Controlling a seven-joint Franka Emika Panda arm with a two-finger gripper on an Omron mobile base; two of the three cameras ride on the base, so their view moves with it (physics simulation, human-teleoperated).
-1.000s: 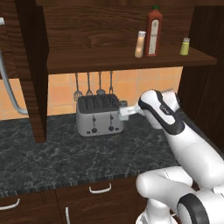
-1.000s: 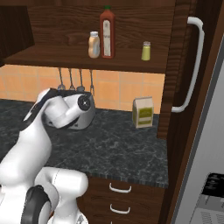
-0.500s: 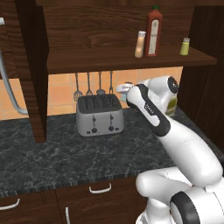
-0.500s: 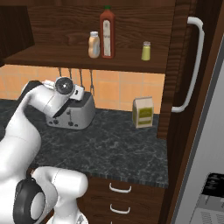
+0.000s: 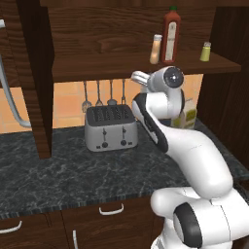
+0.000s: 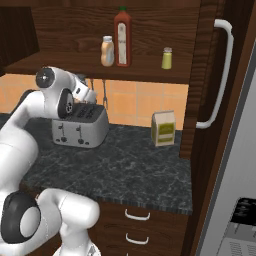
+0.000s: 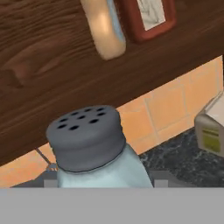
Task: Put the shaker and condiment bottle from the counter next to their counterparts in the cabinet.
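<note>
shaker [image 7: 92,151] in gripper [image 7: 101,183] below cabinet [image 7: 52,57] shelf

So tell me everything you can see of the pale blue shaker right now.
The shaker fills the lower middle of the hand view: a pale blue-grey translucent body under a dark grey round cap pierced with small holes. It sits between the gripper fingertips, apparently held, cap pointing toward the underside of the cabinet shelf. Behind it lie orange wall tiles and the black counter. Its base is hidden.
</note>
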